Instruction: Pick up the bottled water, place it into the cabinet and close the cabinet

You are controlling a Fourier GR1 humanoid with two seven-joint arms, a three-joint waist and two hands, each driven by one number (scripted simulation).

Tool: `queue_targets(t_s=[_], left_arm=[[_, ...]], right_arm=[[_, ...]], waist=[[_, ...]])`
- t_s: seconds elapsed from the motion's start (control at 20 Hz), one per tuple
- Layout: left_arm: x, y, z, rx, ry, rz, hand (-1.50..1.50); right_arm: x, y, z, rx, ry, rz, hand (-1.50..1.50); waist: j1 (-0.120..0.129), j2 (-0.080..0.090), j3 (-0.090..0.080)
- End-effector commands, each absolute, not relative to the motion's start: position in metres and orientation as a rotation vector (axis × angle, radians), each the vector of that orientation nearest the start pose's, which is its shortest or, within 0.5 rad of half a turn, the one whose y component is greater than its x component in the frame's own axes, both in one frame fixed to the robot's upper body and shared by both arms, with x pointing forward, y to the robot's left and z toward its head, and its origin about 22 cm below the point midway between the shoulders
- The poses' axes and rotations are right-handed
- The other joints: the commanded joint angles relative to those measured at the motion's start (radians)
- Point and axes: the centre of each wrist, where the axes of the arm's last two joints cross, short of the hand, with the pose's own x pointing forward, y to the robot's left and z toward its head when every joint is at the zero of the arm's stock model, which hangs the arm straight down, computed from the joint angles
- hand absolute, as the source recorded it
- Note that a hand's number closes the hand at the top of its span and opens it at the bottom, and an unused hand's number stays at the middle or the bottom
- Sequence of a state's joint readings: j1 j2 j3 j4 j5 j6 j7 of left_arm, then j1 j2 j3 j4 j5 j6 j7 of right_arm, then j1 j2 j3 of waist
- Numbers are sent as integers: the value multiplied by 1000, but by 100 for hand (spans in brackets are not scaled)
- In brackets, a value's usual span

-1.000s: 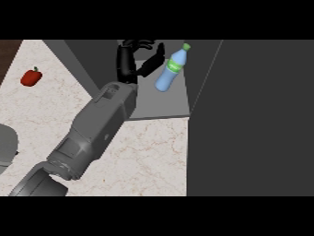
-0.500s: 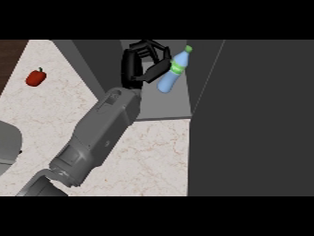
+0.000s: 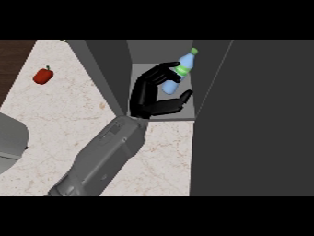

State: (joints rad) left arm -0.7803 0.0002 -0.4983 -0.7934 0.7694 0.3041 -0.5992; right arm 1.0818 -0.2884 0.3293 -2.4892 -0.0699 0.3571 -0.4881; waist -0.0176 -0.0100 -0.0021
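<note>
While you compare with half a second back: the hand [image 3: 148,94] has shifted toward the cabinet's front, and its fingers have opened around the bottled water [image 3: 178,73].
Which hand: you cannot tell left from right; only one forearm shows, entering from the lower left.
Hand state: fingers curled around the bottle, the thumb stretched out low toward the cabinet's right wall.
Contact: fingers lie across the bottle's green label; you cannot tell if they touch.
Bottled water: inside the cabinet [image 3: 112,69], leaning, green cap toward the cabinet's back right.
Worktop [image 3: 64,115]: pale marble, in front of the cabinet.
Count: one bottle, one red pepper [image 3: 43,75] left of the cabinet, one hand.
</note>
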Motion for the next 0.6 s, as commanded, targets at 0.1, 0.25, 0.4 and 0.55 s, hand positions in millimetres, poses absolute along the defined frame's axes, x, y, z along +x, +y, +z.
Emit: queue_targets(t_s=[0.1, 0.25, 0.4, 0.55], left_arm=[[293, 41, 1, -634, -1717, 70, -150], [261, 57, -24, -574, -1724, 96, -150], [235, 83, -26, -509, -1748, 148, -150], [222, 121, -22, -457, -1736, 175, -150]], right_arm=[[15, -231, 141, 325, -1921, 241, -150], [13, -228, 151, 321, -1935, 247, -150], [12, -231, 144, 302, -1933, 256, -150], [12, -228, 148, 297, -1938, 284, -150]], waist=[[26, -7, 0], [37, -4, 0], [44, -9, 1], [43, -7, 0]])
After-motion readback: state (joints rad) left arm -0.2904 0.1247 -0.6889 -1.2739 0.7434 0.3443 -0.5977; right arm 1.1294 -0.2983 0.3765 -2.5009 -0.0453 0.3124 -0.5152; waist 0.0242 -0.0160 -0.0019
